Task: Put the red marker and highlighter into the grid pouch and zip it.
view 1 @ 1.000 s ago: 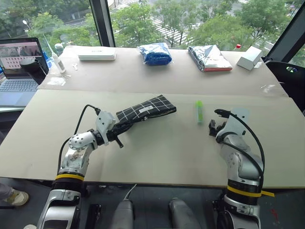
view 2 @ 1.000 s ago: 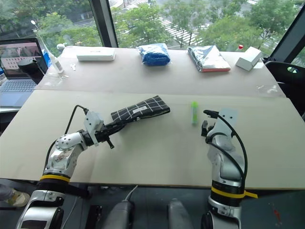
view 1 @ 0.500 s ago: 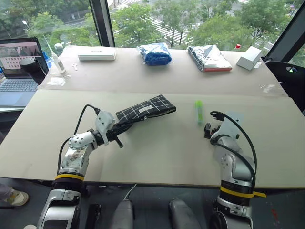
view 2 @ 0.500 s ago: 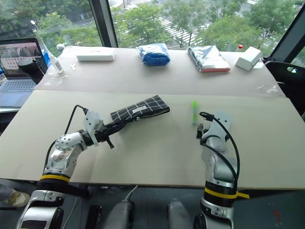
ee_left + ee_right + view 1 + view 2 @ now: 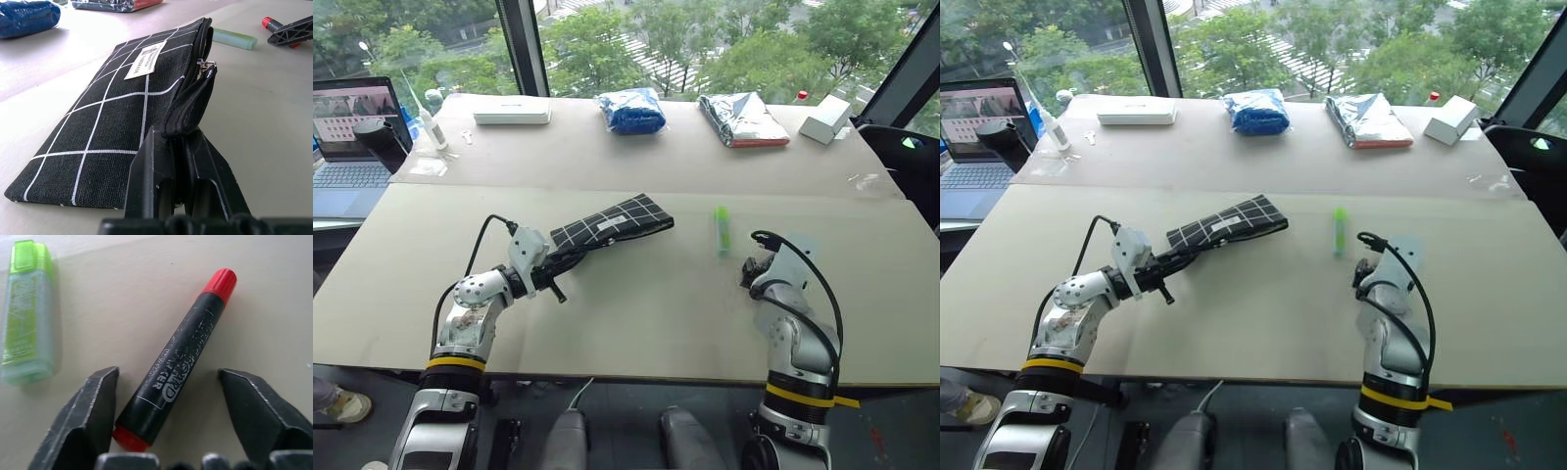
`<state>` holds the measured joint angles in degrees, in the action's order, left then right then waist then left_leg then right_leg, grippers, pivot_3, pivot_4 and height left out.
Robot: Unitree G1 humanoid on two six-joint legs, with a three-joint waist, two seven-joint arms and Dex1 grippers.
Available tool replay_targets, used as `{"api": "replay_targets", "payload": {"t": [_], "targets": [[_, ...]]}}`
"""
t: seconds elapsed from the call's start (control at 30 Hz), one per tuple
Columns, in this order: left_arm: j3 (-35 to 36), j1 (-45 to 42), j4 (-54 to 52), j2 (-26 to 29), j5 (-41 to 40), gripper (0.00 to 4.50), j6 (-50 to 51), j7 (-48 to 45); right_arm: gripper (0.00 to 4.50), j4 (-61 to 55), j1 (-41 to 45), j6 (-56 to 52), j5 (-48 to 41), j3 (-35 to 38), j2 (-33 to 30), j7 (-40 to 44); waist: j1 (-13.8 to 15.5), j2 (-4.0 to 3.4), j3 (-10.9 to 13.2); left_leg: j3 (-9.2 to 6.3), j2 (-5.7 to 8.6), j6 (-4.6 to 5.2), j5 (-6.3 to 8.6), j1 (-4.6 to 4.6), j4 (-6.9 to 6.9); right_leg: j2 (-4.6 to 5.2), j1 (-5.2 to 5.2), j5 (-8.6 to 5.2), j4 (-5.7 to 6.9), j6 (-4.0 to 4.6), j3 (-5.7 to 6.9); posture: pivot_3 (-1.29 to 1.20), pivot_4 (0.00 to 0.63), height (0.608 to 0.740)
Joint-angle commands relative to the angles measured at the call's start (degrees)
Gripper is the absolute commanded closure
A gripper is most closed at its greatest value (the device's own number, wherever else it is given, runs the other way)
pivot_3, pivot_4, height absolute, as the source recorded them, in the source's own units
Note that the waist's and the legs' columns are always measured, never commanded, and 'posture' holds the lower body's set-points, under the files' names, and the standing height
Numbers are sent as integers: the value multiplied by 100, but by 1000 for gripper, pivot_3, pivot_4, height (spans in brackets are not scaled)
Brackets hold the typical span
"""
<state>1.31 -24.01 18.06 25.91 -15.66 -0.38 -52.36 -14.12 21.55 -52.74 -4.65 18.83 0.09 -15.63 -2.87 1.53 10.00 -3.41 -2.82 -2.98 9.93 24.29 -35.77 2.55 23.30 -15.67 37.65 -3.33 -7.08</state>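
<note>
The right end effector hung low over the beige worktop, fingers spread either side of the short black-barrelled red marker, which lay slanted between them, one end near a finger. The stubby light-green highlighter lay just beyond. The left end effector was pressed together on the zipper strap of the flat black white-gridded fabric pouch. Squaring the fingers to the barrel before closing would likely prevent rolling.

Bright daylight from windows, soft shadows, sharp focus
</note>
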Motion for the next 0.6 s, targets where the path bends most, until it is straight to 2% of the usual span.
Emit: {"api": "replay_targets", "payload": {"t": [0.03, 0.13, 0.17, 0.43, 0.53, 0.6], "targets": [[140, -50, -251, 95, -70, 4500, 3, 27, 2728, -20, 18, 115, -49, 59, 48, -13, -10, 0, 0, 0, 0, 0, 0, 0, 0, 0, 0, 0, 0, 0, 0, 0, 150, 740], [131, -52, -250, 107, -80, 4500, 0, 40, 3780, -10, 28, 140, -76, 86, 67, -5, -49, 0, 0, 0, -1, 0, 0, 0, 2, 0, 0, 0, 0, 0, 0, 0, 150, 740], [129, -53, -251, 111, -81, 4500, -1, 43, 3900, -7, 35, 147, -86, 100, 79, -6, -61, 0, 0, 0, -1, 0, 0, 0, 2, 0, 0, 0, 0, 0, 0, 0, 150, 740], [143, -35, -257, 121, -97, 4500, -1, 51, 3900, 130, 215, 219, -422, 379, 123, 179, -95, 0, 0, -1, -1, 0, 0, 0, 2, 0, 0, 0, 0, 0, 0, 0, 150, 740], [139, -5, -278, 125, -108, 4500, 11, 42, 3900, 294, 497, 562, -482, 324, -340, 614, -105, 0, 0, 0, -1, 0, 0, 0, 2, 0, -1, 0, 0, 0, -1, 0, 150, 740], [136, 13, -305, 137, -122, 4500, 31, 17, 3900, 370, 768, 1174, -495, 80, -921, 1321, -102, -6, 4, 1, -1, 0, 0, 1, 1, 0, 0, 0, -1, 0, -1, 0, 150, 740]]}}
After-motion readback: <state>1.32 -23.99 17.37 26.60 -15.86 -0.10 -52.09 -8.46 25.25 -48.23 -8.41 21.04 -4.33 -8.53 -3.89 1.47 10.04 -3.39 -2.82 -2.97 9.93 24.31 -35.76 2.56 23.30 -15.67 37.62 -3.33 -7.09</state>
